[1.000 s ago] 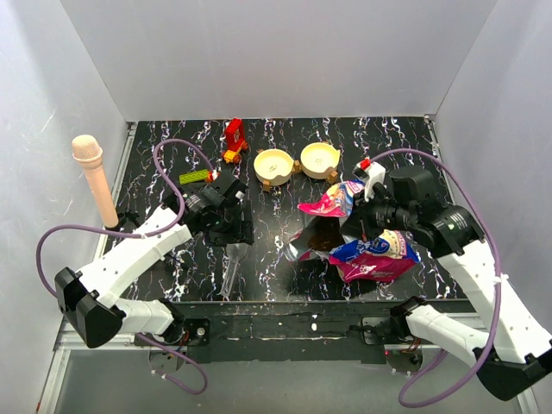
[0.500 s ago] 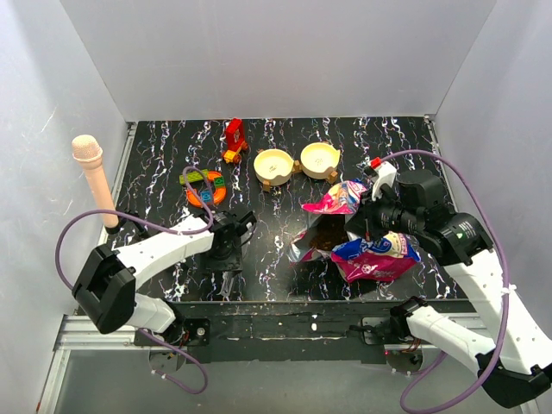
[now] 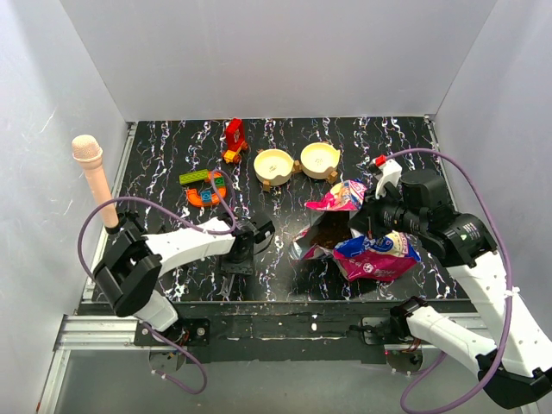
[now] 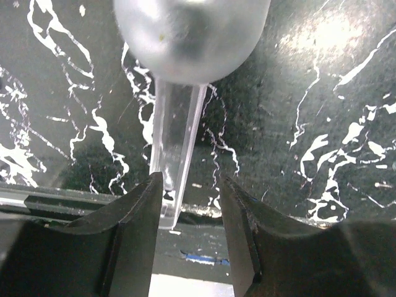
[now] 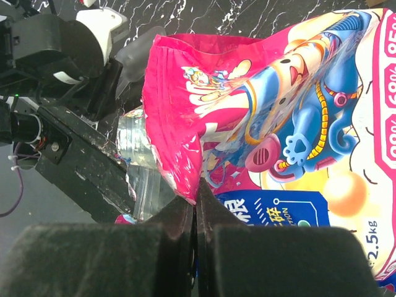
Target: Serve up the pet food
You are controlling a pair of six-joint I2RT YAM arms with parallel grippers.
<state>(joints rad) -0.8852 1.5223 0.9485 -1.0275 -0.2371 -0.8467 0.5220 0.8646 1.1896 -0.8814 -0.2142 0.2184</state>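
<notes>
**Left of frame.** Toy blocks (image 3: 204, 188) lie at the upper left of the black marbled table (image 3: 155, 164), apart from the work. The left gripper (image 4: 189, 198) is lowered over a clear plastic scoop (image 4: 179, 124) lying flat near the lower edge. Its fingers (image 4: 133, 229) are open and straddle the tip of the handle. One pad is touching or just beside it, the other stands off with a gap, and nothing is held. Judged a line-up for a grasp on the narrow, rigid handle. The rounded bowl end points away from the fingers.

**Centre.** Two shallow cream bowls (image 3: 296, 161) sit side by side at the upper middle, and no food shows in them.

**Right of frame.** The glossy magenta-and-blue bag (image 5: 278, 124) lies crumpled on the table with its mouth turned toward frame centre. Brown kibble (image 3: 328, 231) shows inside the opening. The right gripper (image 5: 196, 201) is fully closed, pinching the thin top edge of the film. Judged to be holding the mouth open and steady for scooping. The film is slick and creased, so it could slip.
</notes>
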